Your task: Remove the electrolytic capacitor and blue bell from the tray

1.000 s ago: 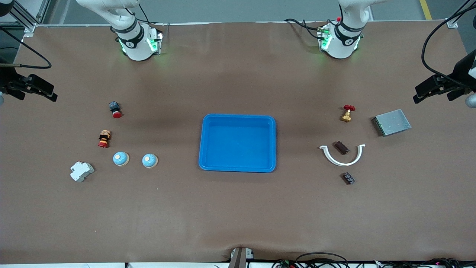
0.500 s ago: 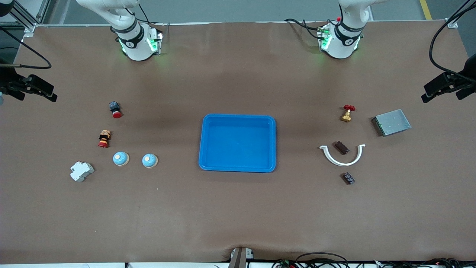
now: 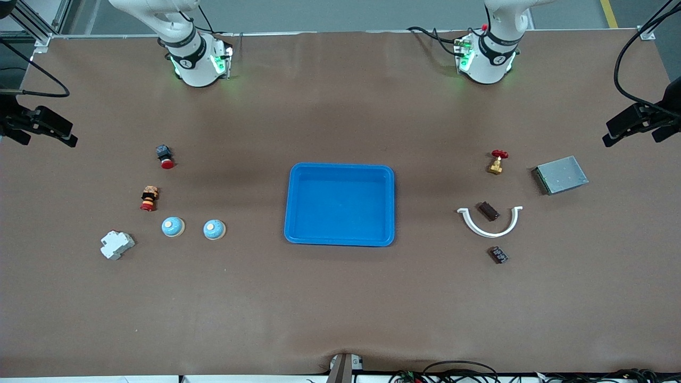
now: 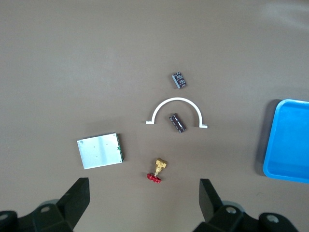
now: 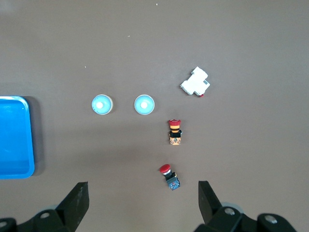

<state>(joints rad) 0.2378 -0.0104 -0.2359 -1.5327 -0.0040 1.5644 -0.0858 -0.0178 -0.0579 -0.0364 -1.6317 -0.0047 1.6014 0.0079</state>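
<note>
A: Where are the task's things seen?

B: The tray point(image 3: 340, 166) is found empty at mid-bench. Two blue bells point(image 3: 173, 227) point(image 3: 214, 229) are set toward the right arm's end. Two dark capacitors point(image 3: 488, 210) point(image 3: 498, 255) lie toward the left arm's end, one inside a white arc point(image 3: 489, 231).

A: And the tools?

B: The left tool point(image 4: 145, 203) is held wide, high over the capacitors. The right tool point(image 5: 142, 203) is held wide, high over the bells. Nothing is gripped.

A: What could go wrong?

B: The removal is judged done. A fresh descent could disturb look-alike parts, since the twins are easily confused.

A: The surface?

B: A brown bench cover point(image 3: 340, 308), flat at the near edge, where cables are seen.
</note>
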